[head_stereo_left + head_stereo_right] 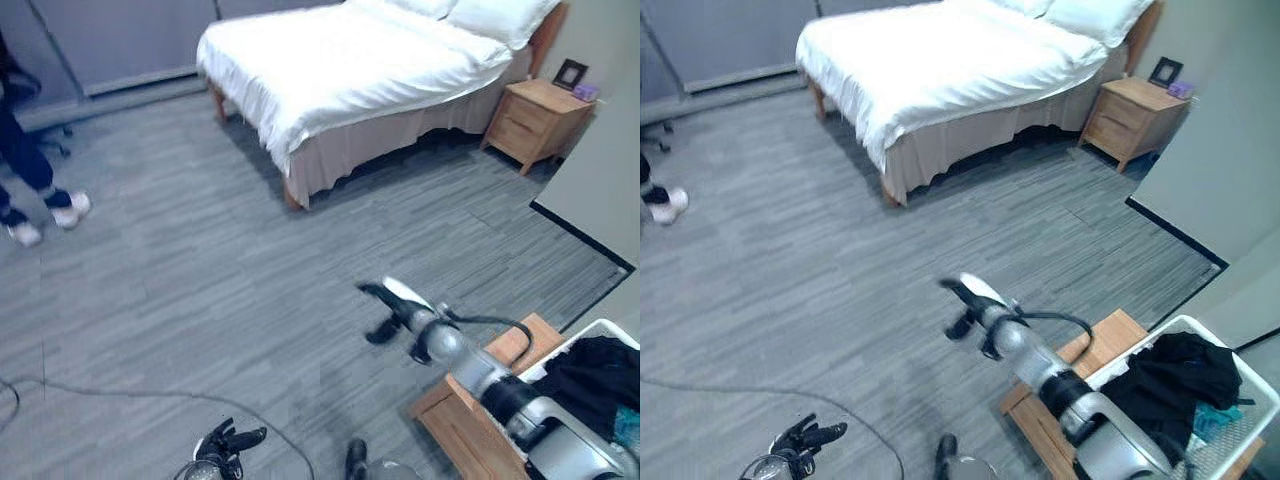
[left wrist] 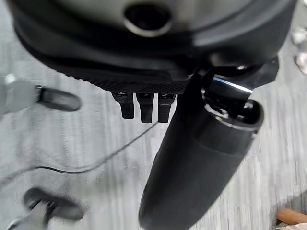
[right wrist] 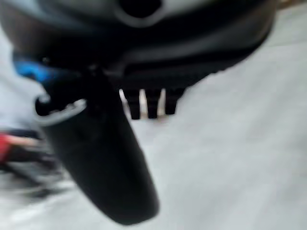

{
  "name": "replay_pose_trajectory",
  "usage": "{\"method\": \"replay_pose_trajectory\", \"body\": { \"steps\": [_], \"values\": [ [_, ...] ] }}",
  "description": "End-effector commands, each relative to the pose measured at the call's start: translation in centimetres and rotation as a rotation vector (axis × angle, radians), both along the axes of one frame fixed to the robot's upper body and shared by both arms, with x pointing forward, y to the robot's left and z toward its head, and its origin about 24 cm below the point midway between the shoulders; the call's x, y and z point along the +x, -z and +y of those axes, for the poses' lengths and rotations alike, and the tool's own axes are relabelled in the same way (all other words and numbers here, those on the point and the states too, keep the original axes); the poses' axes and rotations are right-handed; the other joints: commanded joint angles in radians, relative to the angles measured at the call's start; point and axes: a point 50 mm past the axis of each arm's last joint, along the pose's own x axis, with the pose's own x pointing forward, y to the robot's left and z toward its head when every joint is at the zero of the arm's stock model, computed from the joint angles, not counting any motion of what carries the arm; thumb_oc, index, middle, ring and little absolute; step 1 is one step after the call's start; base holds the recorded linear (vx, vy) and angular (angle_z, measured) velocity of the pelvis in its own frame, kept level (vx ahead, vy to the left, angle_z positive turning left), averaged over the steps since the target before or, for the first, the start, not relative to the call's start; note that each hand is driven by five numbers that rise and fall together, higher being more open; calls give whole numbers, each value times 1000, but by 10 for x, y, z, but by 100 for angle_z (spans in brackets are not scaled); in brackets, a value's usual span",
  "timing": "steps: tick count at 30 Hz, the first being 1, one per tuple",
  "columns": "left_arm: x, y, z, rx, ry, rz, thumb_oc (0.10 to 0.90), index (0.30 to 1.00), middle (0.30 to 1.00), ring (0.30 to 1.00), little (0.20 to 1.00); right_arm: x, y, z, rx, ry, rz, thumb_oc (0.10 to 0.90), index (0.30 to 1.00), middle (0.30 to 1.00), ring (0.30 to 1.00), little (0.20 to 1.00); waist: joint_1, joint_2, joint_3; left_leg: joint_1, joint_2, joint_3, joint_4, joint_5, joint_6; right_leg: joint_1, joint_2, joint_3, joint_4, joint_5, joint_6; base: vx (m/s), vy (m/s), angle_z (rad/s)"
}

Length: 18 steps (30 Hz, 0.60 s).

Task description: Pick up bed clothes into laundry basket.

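Beside the white laundry basket (image 1: 1240, 400), already holding dark clothes (image 1: 1175, 380) on a low wooden bench (image 1: 1040, 420), the right hand (image 1: 395, 312) hangs empty with relaxed fingers, as does the left hand (image 1: 225, 442). Next step, likely: cross the open floor (image 1: 200, 290) to the bed (image 1: 340, 70); a nightstand (image 1: 535, 120) and a person's shoes (image 1: 45, 218) stand aside.

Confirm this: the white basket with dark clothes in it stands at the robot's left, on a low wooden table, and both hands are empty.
Wrong side. The basket with the dark clothes stands at the robot's right, as the right eye view shows. The rest holds: it is on the low wooden table, and the left hand and right hand hold nothing.
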Motion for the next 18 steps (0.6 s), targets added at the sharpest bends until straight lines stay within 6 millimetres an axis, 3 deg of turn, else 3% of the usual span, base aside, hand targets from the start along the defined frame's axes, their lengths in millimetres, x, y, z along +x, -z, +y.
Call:
{"method": "replay_pose_trajectory", "body": {
  "steps": [1,2,3,5,8,10,12,15,16,18],
  "values": [
    [43,-39,30,154,115,-271,800,900,900,900,900,24,-30,-16,174,192,-115,800,900,900,900,900,-6,-43,-34,10,-52,-53,9,-72,5,198,-121,150,-271,-30,85,-30,60,149],
    [43,-39,30,155,117,-270,800,900,900,900,900,24,-29,-17,174,193,-114,800,900,900,900,900,-7,-45,-33,12,-54,-55,9,-72,5,202,-123,148,-273,-31,86,51,37,186],
    [62,-53,24,171,132,-352,800,900,900,900,900,1,-5,-7,328,242,-41,800,900,900,900,900,-19,-41,-52,14,-77,-64,-6,-61,11,221,-135,159,-308,-12,81,107,28,151],
    [67,-61,32,198,74,-385,800,900,900,900,900,-17,39,-45,281,402,82,800,900,900,900,900,-27,-28,-62,32,-88,-68,-23,-61,16,247,-138,150,-333,-16,87,91,31,64],
    [77,-83,47,248,52,-492,800,900,900,900,900,-34,40,-92,293,517,68,800,900,900,900,900,-21,-22,-68,33,-96,-80,-39,-41,17,258,-141,141,-351,-2,90,11,-3,-5],
    [80,-90,50,265,51,-518,800,900,900,900,900,-38,40,-99,299,540,64,800,900,900,900,900,-19,-17,-68,34,-97,-84,-44,-38,18,262,-145,132,-360,3,90,14,11,18],
    [88,-107,56,286,15,-598,800,900,900,900,900,-45,35,-123,309,631,16,800,900,900,900,900,11,2,-63,23,-98,-105,-51,-21,22,279,-154,81,-398,13,90,-20,16,16],
    [83,-105,58,276,-7,-591,800,900,900,900,900,-51,28,-136,323,671,-27,800,900,900,900,900,33,12,-64,14,-98,-121,-55,-17,24,290,-160,48,-411,14,93,-21,30,39],
    [58,-119,103,308,-85,-635,800,900,900,900,900,-60,22,-160,342,734,-57,800,900,900,900,900,65,26,-59,8,-100,-142,-57,-9,26,296,-165,26,-415,14,95,-55,51,44],
    [63,-112,74,326,30,-604,800,900,900,900,900,-69,34,-160,348,773,-38,800,900,900,900,900,97,31,-65,-3,-100,-169,-61,-10,25,301,-165,-6,-417,11,95,-37,6,51]
  ]
}}
